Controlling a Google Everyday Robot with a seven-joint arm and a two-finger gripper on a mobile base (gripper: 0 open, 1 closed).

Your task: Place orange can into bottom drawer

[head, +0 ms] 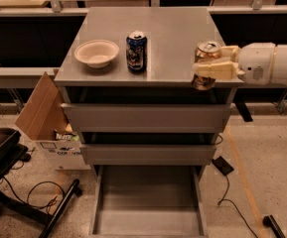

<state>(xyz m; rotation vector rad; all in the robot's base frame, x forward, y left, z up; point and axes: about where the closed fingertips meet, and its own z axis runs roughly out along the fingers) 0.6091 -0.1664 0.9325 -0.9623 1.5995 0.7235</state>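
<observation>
Your gripper (210, 69), jaws clamped around the orange can (207, 48), hangs at the table's (173, 33) four o'clock edge; the bottom drawer (148, 202) lies open at six o'clock.

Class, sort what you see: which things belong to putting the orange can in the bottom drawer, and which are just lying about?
Job: orange can, held by the gripper at the front right edge of the cabinet top; open bottom drawer.
Lying about: dark blue can, white bowl, cardboard box.
</observation>
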